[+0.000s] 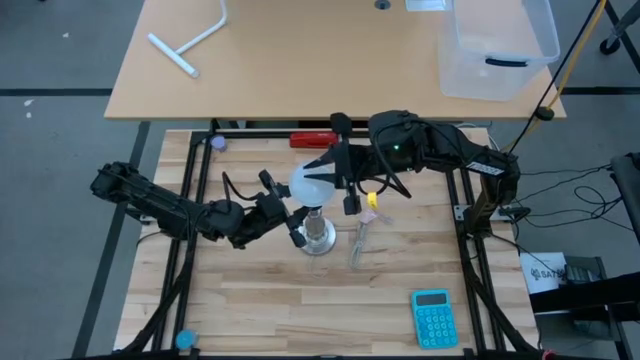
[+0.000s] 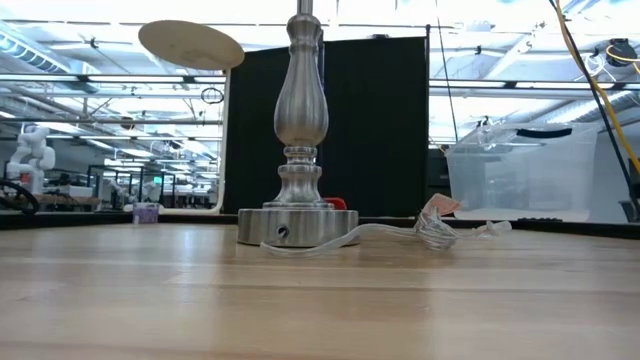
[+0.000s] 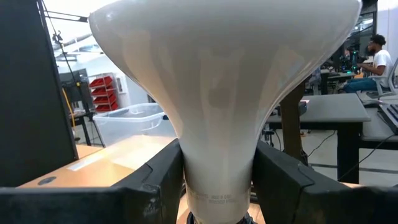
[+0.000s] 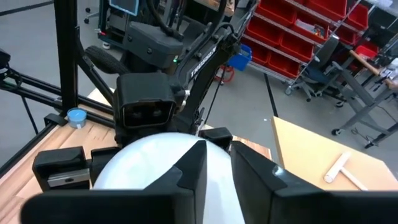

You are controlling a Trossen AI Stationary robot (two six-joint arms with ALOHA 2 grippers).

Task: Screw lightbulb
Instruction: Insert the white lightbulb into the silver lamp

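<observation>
Both arms inward mid-table, left claw [image 1: 292, 222] clamped, right claw [image 1: 338, 172] above.

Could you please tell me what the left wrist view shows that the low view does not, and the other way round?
Only the left wrist view shows the lightbulb up close, its narrow neck between the left hand's dark fingers, and a seated person far behind. Only the low view shows the lamp stand, its round silver foot, and the clear cord on the wooden table. Both show a clear plastic bin beyond the table.
</observation>
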